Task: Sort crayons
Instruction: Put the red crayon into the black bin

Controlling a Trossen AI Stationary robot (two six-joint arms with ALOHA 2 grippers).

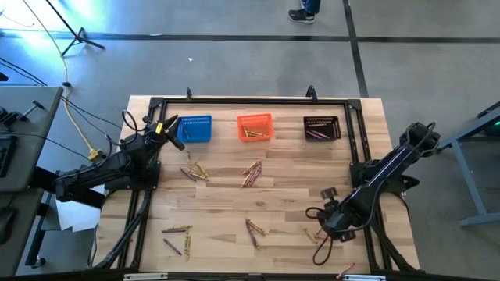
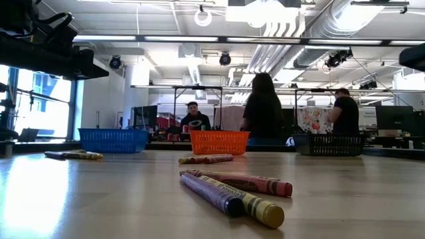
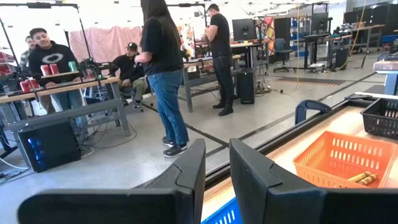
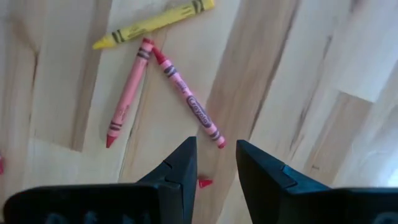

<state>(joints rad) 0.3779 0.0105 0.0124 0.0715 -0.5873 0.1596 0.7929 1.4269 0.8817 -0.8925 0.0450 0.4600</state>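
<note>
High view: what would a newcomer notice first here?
First, the three baskets in a row at the table's far edge: blue basket, orange basket, black basket. Next, crayons scattered in small clusters over the wood. The right tool hovers, empty, over red crayons near the front edge.

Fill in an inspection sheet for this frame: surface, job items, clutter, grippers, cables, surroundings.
Surface: wooden table inside a black frame.
Job's things: crayons scattered in small groups across the table; some already in the orange basket and the black basket; the blue basket holds at most one faint stick.
Clutter: nothing seen.
Grippers: left gripper beside the blue basket, fingers a little apart, empty; right gripper above two reddish crayons and a yellow crayon, fingers apart, holding nothing.
Cables: yellow cable off the table's left side.
Surroundings: people at benches beyond the table.
</note>
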